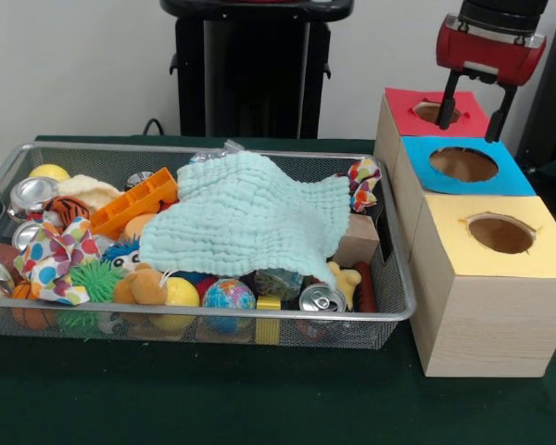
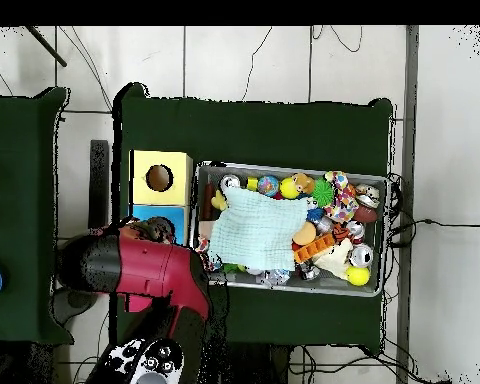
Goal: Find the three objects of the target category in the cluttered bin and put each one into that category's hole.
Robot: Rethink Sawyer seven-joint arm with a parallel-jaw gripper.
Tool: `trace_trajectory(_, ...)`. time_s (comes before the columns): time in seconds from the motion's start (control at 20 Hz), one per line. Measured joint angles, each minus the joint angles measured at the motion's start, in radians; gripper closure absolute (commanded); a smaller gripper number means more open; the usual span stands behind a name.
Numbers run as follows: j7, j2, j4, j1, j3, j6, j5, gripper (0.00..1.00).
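Gripper (image 1: 475, 106): you have it hovering over the hole of the blue-topped box (image 1: 403, 104), fingers spread and holding nothing. Wire bin (image 1: 403, 306): beside the boxes, heaped with balls, cans and toys, a pale green cloth (image 1: 246, 218) draped over the middle. Blue-topped box (image 1: 511, 181) and yellow-topped box (image 1: 551, 246): lined up next to the red one.

No readable text, labels, brands or numbers on anything.

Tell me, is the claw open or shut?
Open: the claw hangs over the blue box's hole, its two fingers apart, holding nothing.
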Motion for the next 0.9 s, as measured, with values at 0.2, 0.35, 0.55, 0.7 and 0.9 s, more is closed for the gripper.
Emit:
trace_trajectory(0.2, 0.0, 0.0, 0.0, 0.0, 0.0, 0.0, 0.003, 0.0)
trace_trajectory(0.35, 0.0, 0.0, 0.0, 0.0, 0.0, 0.0, 0.009, 0.0)
trace_trajectory(0.55, 0.0, -0.003, -0.001, -0.002, 0.0, 0.0, 0.011, 0.0)
trace_trajectory(0.7, 0.0, -0.006, -0.008, -0.012, 0.0, 0.004, 0.01, 0.0)
trace_trajectory(0.9, 0.0, -0.012, -0.021, -0.039, 0.0, 0.008, 0.008, 0.0)
